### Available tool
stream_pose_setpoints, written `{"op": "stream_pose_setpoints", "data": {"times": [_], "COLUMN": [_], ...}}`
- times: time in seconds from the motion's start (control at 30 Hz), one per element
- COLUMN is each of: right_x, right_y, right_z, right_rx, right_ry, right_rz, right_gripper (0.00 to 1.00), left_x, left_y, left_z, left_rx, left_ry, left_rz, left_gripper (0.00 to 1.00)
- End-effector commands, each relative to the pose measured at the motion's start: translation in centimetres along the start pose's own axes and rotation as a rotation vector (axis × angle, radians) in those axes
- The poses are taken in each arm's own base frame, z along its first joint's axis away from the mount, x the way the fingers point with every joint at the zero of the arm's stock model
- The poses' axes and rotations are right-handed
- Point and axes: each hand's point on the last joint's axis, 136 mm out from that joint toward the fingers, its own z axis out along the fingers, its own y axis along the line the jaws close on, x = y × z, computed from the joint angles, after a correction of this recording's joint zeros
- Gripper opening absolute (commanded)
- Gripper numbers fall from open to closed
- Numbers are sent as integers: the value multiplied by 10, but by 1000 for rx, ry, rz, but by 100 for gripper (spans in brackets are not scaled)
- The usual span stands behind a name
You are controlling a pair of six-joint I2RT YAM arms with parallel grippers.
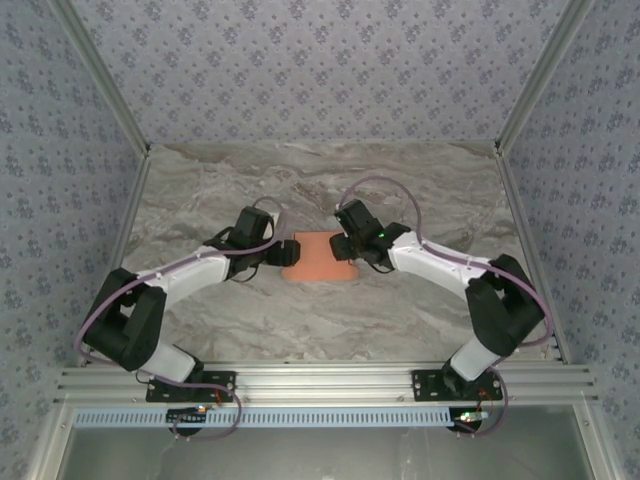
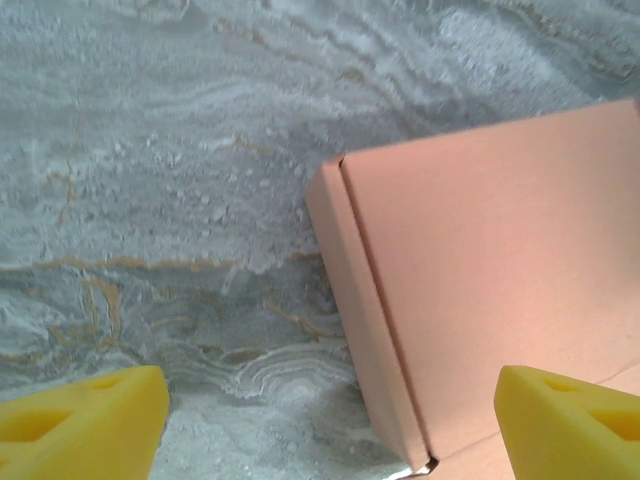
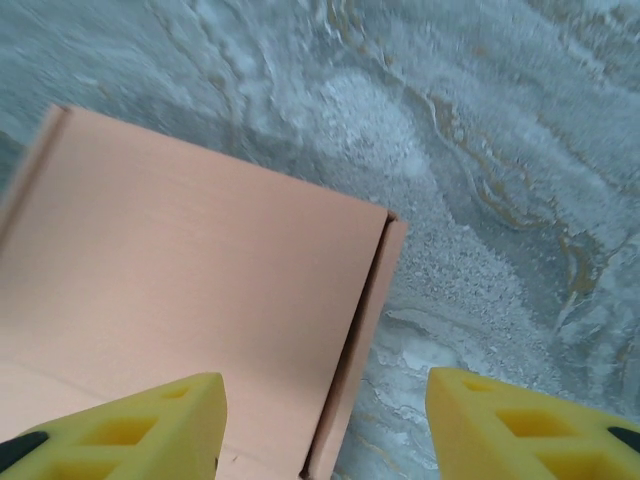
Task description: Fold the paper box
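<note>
two arms meet mid-table (image 1: 200, 210), box (image 1: 320, 256) lying flat between them. box salmon-orange, lid down but front flap untucked, shallow side walls visible. left gripper (image 1: 281, 252) at box's left edge: jaws wide apart, gripping nothing; wrist view has one finger (image 2: 80, 420) over bare marble, other over box top, left wall between. right gripper (image 1: 346, 247) at box's right edge: jaws apart, nothing clamped, straddling right wall the same way. cannot tell if fingers touch lid.

Both arms (image 1: 190, 272) are elbowed in toward mid-frame, left pincer (image 1: 278, 252) and right pincer (image 1: 345, 245) pointing at each other. Yellow fingers (image 2: 85, 425) are spread wide on the left, partly open on the right, not clamped.
</note>
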Motion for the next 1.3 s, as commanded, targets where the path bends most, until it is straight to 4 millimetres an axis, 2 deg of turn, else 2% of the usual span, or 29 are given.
{"op": "stream_pose_setpoints", "data": {"times": [0.0,0.17,0.3,0.4,0.5,0.67,0.77,0.93,1.03,1.17,1.27], "right_x": [19,48,62,66,69,73,75,84,87,92,95], "right_y": [2,-5,-16,-19,-25,-27,-19,8,8,4,2], "right_z": [-17,-32,-41,-45,-47,-53,-57,-59,-58,-57,-54], "right_rx": [-25,-25,1,12,37,36,-26,-210,-227,-224,-232], "right_ry": [35,67,70,70,78,89,107,151,160,168,180], "right_rz": [-32,-37,-26,-22,-30,-56,-63,-65,-61,-51,-12], "right_gripper": [57,57,58,58,58,58,59,59,59,59,59], "left_x": [-24,-42,-56,-56,-50,-27,-16,-3,10,15,12], "left_y": [-15,-33,-44,-52,-61,-70,-73,-83,-87,-80,-70], "left_z": [-3,18,41,58,66,60,49,28,20,15,19], "left_rx": [37,96,134,172,224,300,334,396,416,375,309], "left_ry": [-13,40,83,150,229,342,367,345,359,350,341], "left_rz": [62,126,175,192,192,172,150,98,88,95,106], "left_gripper": [86,86,86,84,83,80,77,77,76,76,76]}}
